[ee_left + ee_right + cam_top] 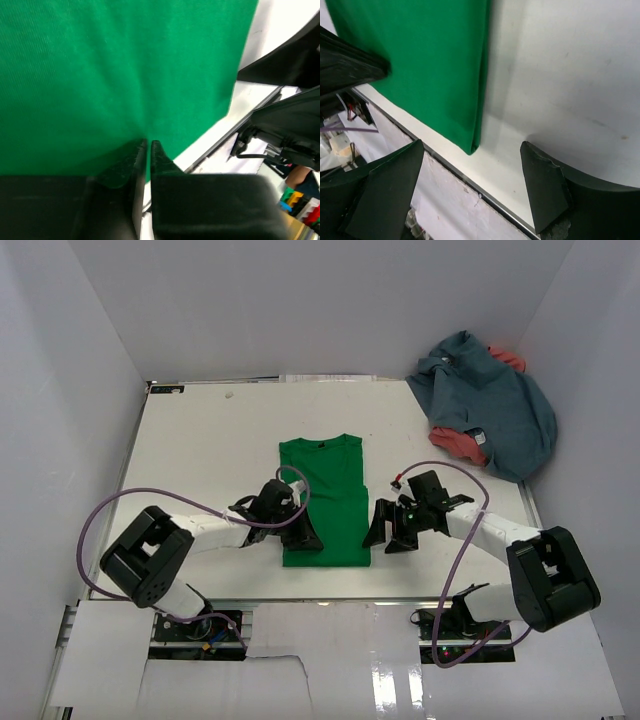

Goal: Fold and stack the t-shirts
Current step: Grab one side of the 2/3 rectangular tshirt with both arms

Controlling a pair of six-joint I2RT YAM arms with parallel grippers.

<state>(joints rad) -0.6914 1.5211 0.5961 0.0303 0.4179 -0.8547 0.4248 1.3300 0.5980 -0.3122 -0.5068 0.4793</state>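
Fingers [159, 157] of the left gripper [148, 146] stand almost together, only a thin slit between them. The near part of the green t-shirt [125, 65] lies beneath that empty slit, and soft creases in the cloth run in toward the tips. From above, this gripper sits low at the shirt's near left corner. The green t-shirt lies flat in the middle of the table [200, 450], folded to a narrow oblong, collar at the far end and hem by the near edge. Just off its near right corner the right gripper [471, 146] is spread wide with nothing between its fingers, and the shirt's doubled right edge shows below it. Well apart, at the far right corner, the slate blue-grey t-shirt [510, 405] lies crumpled over the coral red t-shirt [460, 443]
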